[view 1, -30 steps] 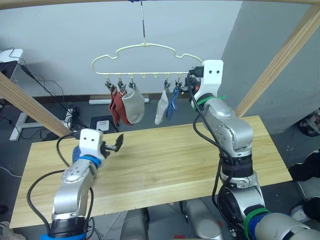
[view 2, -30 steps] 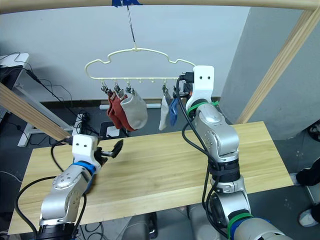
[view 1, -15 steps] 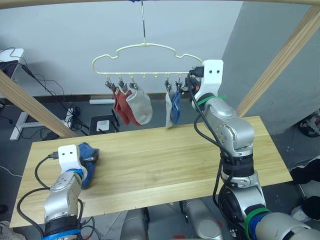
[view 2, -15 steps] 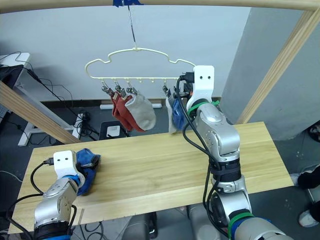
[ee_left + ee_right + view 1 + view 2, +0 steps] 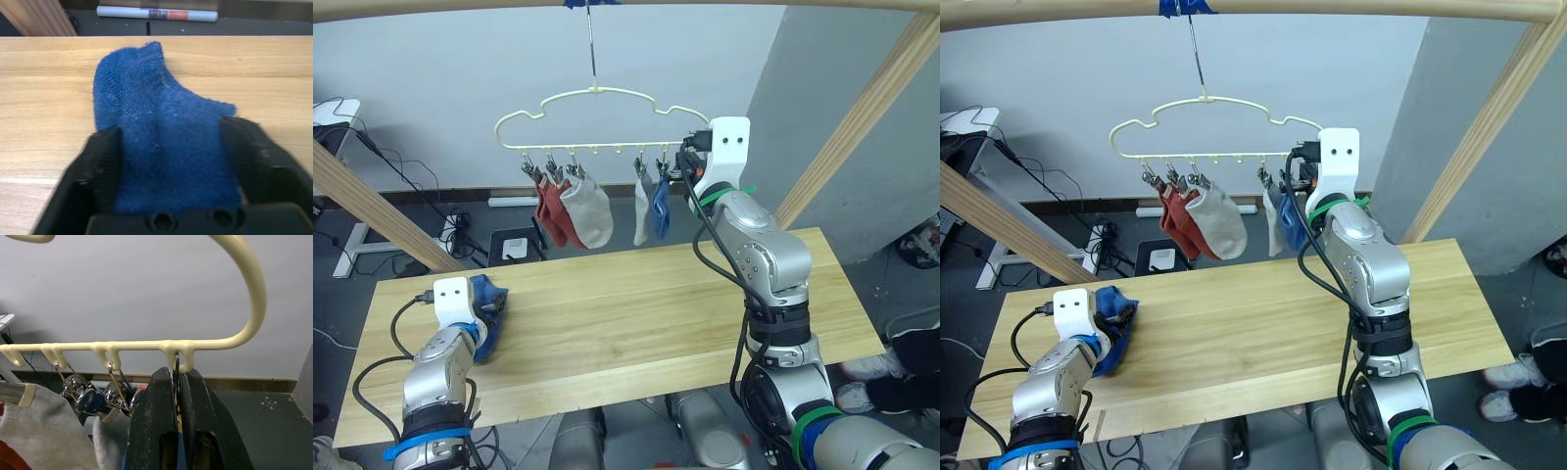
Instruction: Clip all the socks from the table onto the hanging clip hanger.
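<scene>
Last sock: a blue sock (image 5: pixel 161 147) lies crumpled on the bench (image 5: pixel 636 313), directly between the fingers of the left claw (image 5: pixel 168 161) and bunched up ahead of them.
Left claw: spread wide, one finger on each side of the sock, not yet clenched on it; the fabric fills the gap between the fingers.
Right claw: the right claw (image 5: pixel 177 382) is raised at the clip hanger (image 5: pixel 597 93), its fingers pressed together on the wire loop of the end clip (image 5: pixel 177 363), just under the hanger's bar.
Hung socks: five hang beside the right claw, towards the robot's left: a blue one (image 5: pixel 660 208) and a grey one (image 5: pixel 642 211) nearest it, then further off a grey one (image 5: pixel 589 211) and two rust red ones (image 5: pixel 551 211).
How the sock will handle: likely very light, soft and limp; it should fold and droop once lifted, and will not slip much against the fingers.
Where to hold: probably best pinched near the cuff edge, so a free flap of fabric stands clear of the left claw for the clip to bite.
Risk: a grasp across the thick middle fold may leave no loose edge to feed in.
</scene>
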Motion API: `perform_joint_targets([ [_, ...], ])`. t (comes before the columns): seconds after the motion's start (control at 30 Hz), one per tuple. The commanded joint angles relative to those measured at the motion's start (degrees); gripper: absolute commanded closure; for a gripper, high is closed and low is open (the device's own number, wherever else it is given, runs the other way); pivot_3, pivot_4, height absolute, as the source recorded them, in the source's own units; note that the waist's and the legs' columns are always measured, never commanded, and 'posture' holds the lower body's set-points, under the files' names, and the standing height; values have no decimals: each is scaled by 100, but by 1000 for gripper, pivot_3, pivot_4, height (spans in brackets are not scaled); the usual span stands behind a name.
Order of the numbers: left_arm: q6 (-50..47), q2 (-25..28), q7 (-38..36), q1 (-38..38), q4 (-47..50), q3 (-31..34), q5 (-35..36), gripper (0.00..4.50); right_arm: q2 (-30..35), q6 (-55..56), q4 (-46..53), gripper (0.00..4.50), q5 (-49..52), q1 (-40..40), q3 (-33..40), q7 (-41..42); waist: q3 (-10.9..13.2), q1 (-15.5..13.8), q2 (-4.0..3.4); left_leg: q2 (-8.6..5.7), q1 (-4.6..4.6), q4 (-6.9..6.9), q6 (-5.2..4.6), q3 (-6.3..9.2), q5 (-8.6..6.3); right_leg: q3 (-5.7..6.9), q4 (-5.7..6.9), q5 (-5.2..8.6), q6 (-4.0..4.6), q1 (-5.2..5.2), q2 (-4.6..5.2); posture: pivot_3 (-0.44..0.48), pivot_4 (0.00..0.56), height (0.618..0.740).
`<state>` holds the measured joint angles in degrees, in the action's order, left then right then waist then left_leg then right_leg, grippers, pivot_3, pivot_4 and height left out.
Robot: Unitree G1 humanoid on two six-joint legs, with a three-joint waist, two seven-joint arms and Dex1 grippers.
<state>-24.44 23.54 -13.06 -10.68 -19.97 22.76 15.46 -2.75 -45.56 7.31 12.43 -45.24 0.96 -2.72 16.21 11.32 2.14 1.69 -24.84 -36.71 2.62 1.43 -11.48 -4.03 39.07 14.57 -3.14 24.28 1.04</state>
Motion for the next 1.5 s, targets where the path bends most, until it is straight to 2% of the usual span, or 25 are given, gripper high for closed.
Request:
perform_joint_targets([
  [0.03,-156,-49,-130,174,57,-128,36,2572,-57,99,186,4500,5,-164,-28,29,-5,1,-1,0,0,0,0,0,0,0,0,0,0,0,-1,-225,228,740],
  [0.17,-116,-62,-511,319,392,-424,17,3701,-69,121,186,4500,2,-162,-21,15,-6,-1,-1,1,0,0,0,-1,0,-2,0,0,0,0,0,-226,228,740],
  [0.3,-107,-151,-1185,467,1085,-1051,105,4206,-72,129,207,4500,-7,-152,-7,-5,-6,-5,-1,2,-1,1,0,-1,0,-3,-1,0,0,0,3,-232,228,740],
  [0.33,-240,-244,-1466,438,1508,-1331,291,4264,-71,127,217,4500,-10,-149,0,-13,-6,-5,-1,2,-1,1,0,-1,0,-3,-2,0,0,0,3,-232,228,740],
  [0.47,-785,-537,-2111,190,2714,-2099,862,4359,-62,111,254,4500,-16,-146,18,-37,-6,-14,0,1,-7,1,0,1,0,-2,-6,0,0,0,4,-237,226,740],
  [0.63,-1154,-1018,-2005,-239,3396,-2478,1264,4385,-43,80,296,4500,-23,-161,32,-46,-7,50,-1,1,-3,2,0,0,0,-4,-5,0,0,0,-13,-248,224,740],
  [0.83,-893,-1727,-1609,-872,2955,-2469,1207,4388,-16,47,302,4500,-4,-208,61,-50,-7,49,-2,-2,-5,-7,0,1,0,-5,-5,0,-1,-3,-17,-253,225,740],
  [1.03,-686,-2169,-1480,-1409,2365,-2425,1222,4389,-18,26,300,4500,2,-238,67,-62,-7,68,-2,-3,-5,-12,0,1,0,-6,-7,1,-3,-7,-19,-261,228,740],
  [1.5,-414,-2420,-1351,-1989,1763,-2261,1180,4390,-30,-52,326,4500,23,-241,68,-56,-7,115,-2,-3,-6,-10,-1,2,0,-6,-8,1,-3,-7,-20,-273,230,740],
])
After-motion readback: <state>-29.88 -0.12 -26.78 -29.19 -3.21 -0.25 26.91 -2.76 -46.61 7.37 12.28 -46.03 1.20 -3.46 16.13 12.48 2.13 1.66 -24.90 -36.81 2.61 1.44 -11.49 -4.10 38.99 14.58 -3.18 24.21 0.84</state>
